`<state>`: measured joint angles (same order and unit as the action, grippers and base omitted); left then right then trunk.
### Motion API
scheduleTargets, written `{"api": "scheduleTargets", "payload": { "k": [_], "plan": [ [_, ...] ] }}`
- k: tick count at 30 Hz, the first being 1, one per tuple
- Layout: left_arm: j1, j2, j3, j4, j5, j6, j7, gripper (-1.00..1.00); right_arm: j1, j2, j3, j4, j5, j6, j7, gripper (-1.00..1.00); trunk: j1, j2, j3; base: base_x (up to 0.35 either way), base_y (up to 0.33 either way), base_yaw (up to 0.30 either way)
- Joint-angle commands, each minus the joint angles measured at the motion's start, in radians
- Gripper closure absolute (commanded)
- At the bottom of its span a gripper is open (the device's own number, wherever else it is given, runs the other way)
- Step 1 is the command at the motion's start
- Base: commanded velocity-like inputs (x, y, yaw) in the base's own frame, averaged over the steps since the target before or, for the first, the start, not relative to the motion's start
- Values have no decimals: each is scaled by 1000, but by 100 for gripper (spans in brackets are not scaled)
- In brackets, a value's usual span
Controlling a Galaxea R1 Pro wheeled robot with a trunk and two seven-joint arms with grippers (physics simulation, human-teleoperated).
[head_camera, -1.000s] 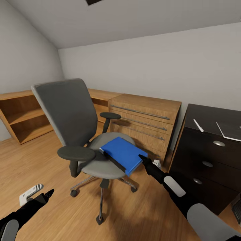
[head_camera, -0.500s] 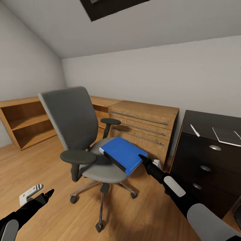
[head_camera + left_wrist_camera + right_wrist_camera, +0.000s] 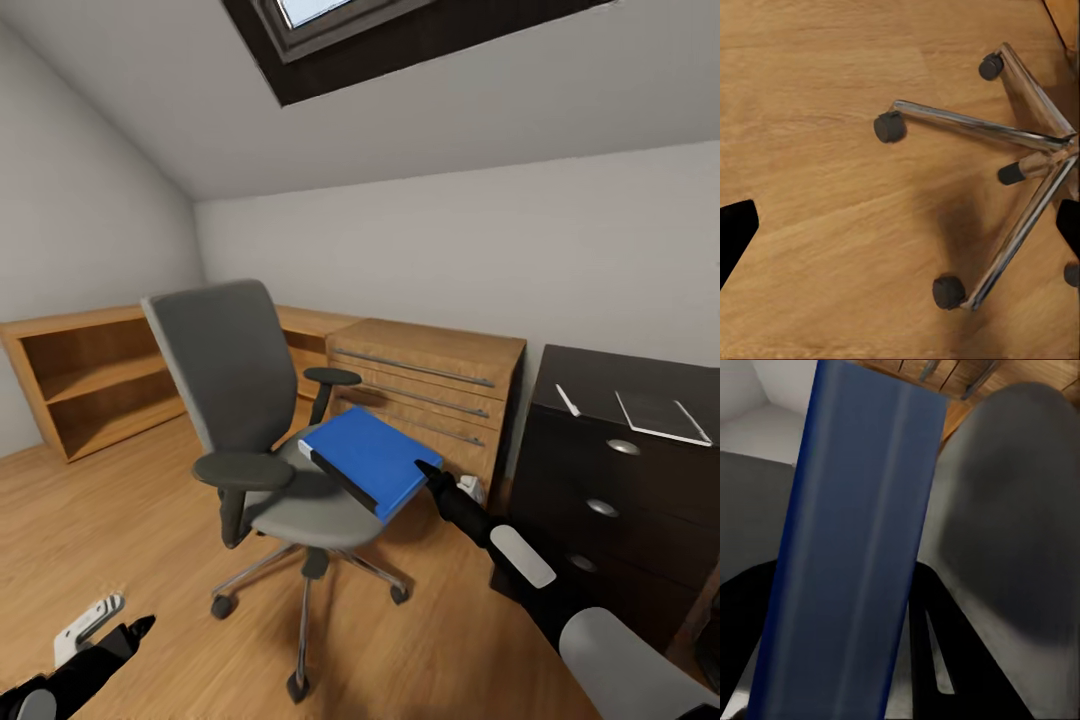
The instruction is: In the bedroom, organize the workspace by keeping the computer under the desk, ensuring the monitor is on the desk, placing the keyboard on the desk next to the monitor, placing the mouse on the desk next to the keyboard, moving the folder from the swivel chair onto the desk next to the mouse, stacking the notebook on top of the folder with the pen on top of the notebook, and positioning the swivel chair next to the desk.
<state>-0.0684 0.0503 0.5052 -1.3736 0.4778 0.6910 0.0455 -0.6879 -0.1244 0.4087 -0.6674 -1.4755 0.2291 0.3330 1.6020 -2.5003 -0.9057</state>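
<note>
Gripping the folder [image 3: 365, 463] by its near right edge, your right end effector [image 3: 432, 476] held it tilted above the swivel chair [image 3: 262, 420] seat; being stiff, light and probably slick, it needed a deeper bite.

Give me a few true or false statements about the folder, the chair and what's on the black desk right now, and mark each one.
1. The blue folder is tilted, over the swivel chair seat. True.
2. The right gripper is at the folder's edge. True.
3. The notebook lies on the chair seat. False: it lies on the desk.
4. The pen lies on the floor. False: it lies on the desk beside the notebook.
5. The left gripper holds the chair's armrest. False: it hangs low over the wood floor.
</note>
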Motion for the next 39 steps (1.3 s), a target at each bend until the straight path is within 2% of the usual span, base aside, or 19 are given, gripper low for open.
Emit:
{"api": "scheduleTargets", "payload": {
  "k": [1,7,8,10,11,12,14,16,19,26,30,31,32,33,34,37,38,39],
  "plan": [
    [-1,0,6,10,10,5,5,-100,-1,-1,4,0,-9,1,2,100,-1,0,3,-276,0,0],
    [-1,-1,21,60,0,3,6,-100,-1,-4,3,-1,-9,-3,10,100,-18,29,23,-120,0,0],
    [-1,-1,19,98,-29,-13,5,-100,-1,-5,3,-1,-8,-4,19,100,-21,36,26,-18,0,0],
    [-1,-1,15,138,-63,-64,3,-100,-1,-6,2,-3,-8,-5,24,100,-29,50,33,-10,0,0],
    [-1,-2,-9,173,-88,-125,2,-100,-1,-7,3,-16,-6,-10,26,100,-33,57,36,-49,0,0],
    [-1,-2,-26,180,-93,-138,3,-100,-1,-7,3,-25,1,-14,26,100,-37,64,39,-126,0,0],
    [-1,-2,-42,185,-96,-147,3,-100,-1,-8,3,-34,14,-21,25,100,-44,78,45,-182,0,0],
    [-1,-1,-61,189,-100,-156,4,-100,-1,-9,3,-44,53,-42,24,100,-52,92,51,-266,0,0],
    [-1,-2,-71,192,-102,-161,5,-100,-1,-8,1,-51,104,-93,23,100,-64,113,61,-240,0,0],
    [0,-6,-73,194,-102,-163,5,-100,-1,-8,2,-68,141,-136,22,100,-90,162,83,-111,0,0],
    [-1,-17,-73,194,-102,-163,6,-100,-1,-8,2,-79,212,-192,20,100,-106,190,95,-150,0,0],
    [-1,-20,-73,194,-102,-163,6,-100,-1,-8,2,-80,243,-221,18,100,-110,197,98,-64,0,0],
    [-1,-22,-73,194,-102,-163,7,-100,-1,-8,2,-83,296,-262,9,100,-113,204,102,-33,0,0],
    [-1,-28,-73,194,-103,-164,8,-100,-1,-8,1,-99,373,-312,-18,100,-117,211,105,-13,0,0],
    [0,-31,-74,194,-104,-164,9,-100,-1,-8,2,-114,405,-334,-34,100,-121,218,108,-9,0,0],
    [-1,-36,-75,200,-114,-177,10,-100,1,-8,2,-149,461,-368,-77,100,-133,239,117,-5,0,0],
    [-1,-41,-77,226,-146,-263,12,-100,26,-9,2,-216,532,-389,-157,100,-136,246,120,0,0,0],
    [-1,-41,-78,233,-151,-281,13,-100,32,-9,2,-230,542,-390,-168,100,-140,253,123,0,0,0]
  ]
}}
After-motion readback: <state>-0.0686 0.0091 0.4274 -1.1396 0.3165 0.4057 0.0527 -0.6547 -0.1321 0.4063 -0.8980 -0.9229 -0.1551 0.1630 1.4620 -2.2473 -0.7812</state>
